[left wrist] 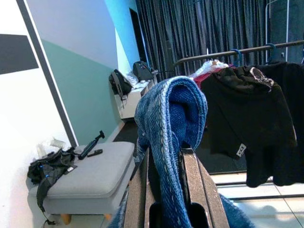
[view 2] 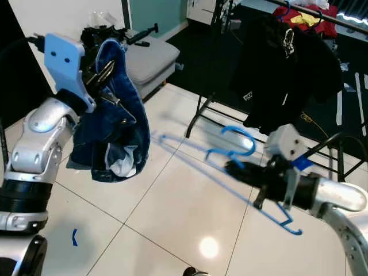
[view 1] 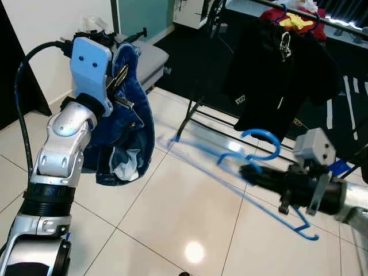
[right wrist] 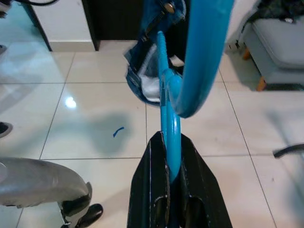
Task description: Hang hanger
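The clothes rail (view 1: 322, 20) with a black garment (view 1: 282, 69) stands ahead on the robot's right, above the white tile floor (view 1: 172, 218); a grey bench (left wrist: 90, 175) sits by the wall. The left gripper (view 1: 118, 80), raised, is clamped on bunched blue jeans (view 1: 123, 138), while the right gripper (view 1: 248, 171), held low and well short of the rail, is clenched on the blue hanger (view 1: 259, 155) just below its hook. Judged step: garment and hanger are in hand but apart, so next the jeans need draping over the hanger bar before its hook goes up onto the rail.
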Tool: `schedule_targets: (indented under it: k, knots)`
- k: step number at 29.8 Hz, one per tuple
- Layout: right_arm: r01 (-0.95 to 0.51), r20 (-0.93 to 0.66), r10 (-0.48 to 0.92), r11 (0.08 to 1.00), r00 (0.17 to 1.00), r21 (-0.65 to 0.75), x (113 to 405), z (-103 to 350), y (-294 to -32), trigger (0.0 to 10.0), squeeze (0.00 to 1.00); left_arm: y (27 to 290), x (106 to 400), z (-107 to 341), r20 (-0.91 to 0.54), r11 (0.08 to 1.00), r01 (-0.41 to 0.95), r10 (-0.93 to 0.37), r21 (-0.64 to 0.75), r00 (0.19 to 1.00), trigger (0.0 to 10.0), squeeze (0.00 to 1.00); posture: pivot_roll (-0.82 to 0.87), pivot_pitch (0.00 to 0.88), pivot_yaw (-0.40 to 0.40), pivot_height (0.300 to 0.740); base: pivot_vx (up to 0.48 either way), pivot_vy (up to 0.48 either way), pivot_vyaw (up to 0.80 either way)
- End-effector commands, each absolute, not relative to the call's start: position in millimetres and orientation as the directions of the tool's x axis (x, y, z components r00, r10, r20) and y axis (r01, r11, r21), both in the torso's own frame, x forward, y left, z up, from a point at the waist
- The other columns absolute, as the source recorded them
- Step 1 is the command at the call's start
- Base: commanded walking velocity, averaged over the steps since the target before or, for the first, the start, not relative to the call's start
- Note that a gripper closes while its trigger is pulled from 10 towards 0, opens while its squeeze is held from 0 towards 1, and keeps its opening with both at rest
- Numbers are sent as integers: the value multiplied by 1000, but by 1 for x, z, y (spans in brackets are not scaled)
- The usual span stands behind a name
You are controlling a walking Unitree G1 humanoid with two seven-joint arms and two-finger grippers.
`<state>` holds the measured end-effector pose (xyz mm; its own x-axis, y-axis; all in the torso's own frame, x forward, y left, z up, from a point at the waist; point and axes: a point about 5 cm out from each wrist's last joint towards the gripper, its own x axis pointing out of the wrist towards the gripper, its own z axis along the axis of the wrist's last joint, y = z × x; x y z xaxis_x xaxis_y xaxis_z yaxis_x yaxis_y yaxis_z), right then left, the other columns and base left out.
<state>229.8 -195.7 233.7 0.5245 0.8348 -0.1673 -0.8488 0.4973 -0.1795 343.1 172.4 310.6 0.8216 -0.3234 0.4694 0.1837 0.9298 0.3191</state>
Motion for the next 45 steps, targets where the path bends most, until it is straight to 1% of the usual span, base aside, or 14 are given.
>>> schedule_targets:
  k: [1, 9, 14, 15, 18, 20, 21, 23, 25, 26, 29, 32, 45]
  knots:
    - [-865, -162, 854, 465, 494, -186, 233, 235, -185, 10000, 0, 166, 341, 325, 527, 930, 184, -334, 317, 781, 10000, 0, 19, 105, -65, 740, 0, 0, 0]
    - [-832, -123, 832, 507, 541, -227, 244, 241, -181, 10000, 0, 163, 341, 323, 522, 922, 191, -352, 337, 777, 10000, 0, 23, 107, -67, 740, 0, 0, 0]
    - [-814, -168, 804, 528, 571, -241, 246, 241, -185, 10000, 0, 163, 341, 322, 519, 918, 190, -357, 348, 777, 10000, 0, 20, 110, -70, 740, 0, 0, 0]
    - [-808, -211, 785, 535, 583, -246, 247, 237, -188, 10000, 0, 163, 341, 323, 522, 919, 188, -355, 346, 775, 10000, 0, 20, 110, -70, 740, 0, 0, 0]
    - [-805, -242, 770, 539, 590, -249, 247, 235, -190, 10000, 0, 163, 340, 323, 526, 920, 187, -354, 345, 774, 10000, 0, 17, 111, -70, 740, 0, 0, 0]
    - [-777, -273, 728, 571, 628, -266, 251, 231, -196, 10000, 0, 161, 339, 325, 540, 925, 189, -350, 331, 766, 10000, 0, 17, 112, -69, 740, 0, 0, 0]
    - [-777, -273, 728, 571, 628, -266, 251, 231, -196, 10000, 0, 161, 339, 325, 540, 925, 189, -350, 331, 766, 10000, 0, 17, 112, -69, 740, 0, 0, 0]
    - [-762, -244, 724, 584, 645, -281, 255, 233, -192, 10000, 0, 151, 336, 330, 560, 927, 222, -361, 303, 745, 10000, 0, 23, 112, -69, 740, 0, 0, 0]
    - [-761, -227, 730, 583, 644, -284, 256, 234, -190, 10000, 0, 147, 334, 331, 566, 926, 235, -367, 294, 738, 10000, 0, 23, 112, -69, 740, 0, 0, 0]
    - [-760, -205, 738, 583, 643, -287, 257, 236, -186, 10000, 0, 141, 333, 332, 571, 924, 252, -376, 287, 730, 10000, 0, 27, 110, -71, 740, 0, 0, 0]
    - [-758, -189, 742, 585, 644, -288, 259, 238, -184, 10000, 0, 136, 331, 332, 574, 922, 264, -382, 282, 724, 10000, 0, 29, 110, -71, 740, 0, 0, 0]
    - [-737, -146, 734, 607, 664, -298, 266, 243, -180, 10000, 0, 122, 330, 326, 572, 923, 292, -386, 253, 724, 10000, 0, 31, 105, -74, 740, 0, 0, 0]
    - [-684, -66, 702, 661, 709, -308, 275, 253, -179, 10000, 0, 113, 328, 322, 560, 917, 322, -399, 237, 726, 10000, 0, 29, 107, -70, 740, 0, 0, 0]
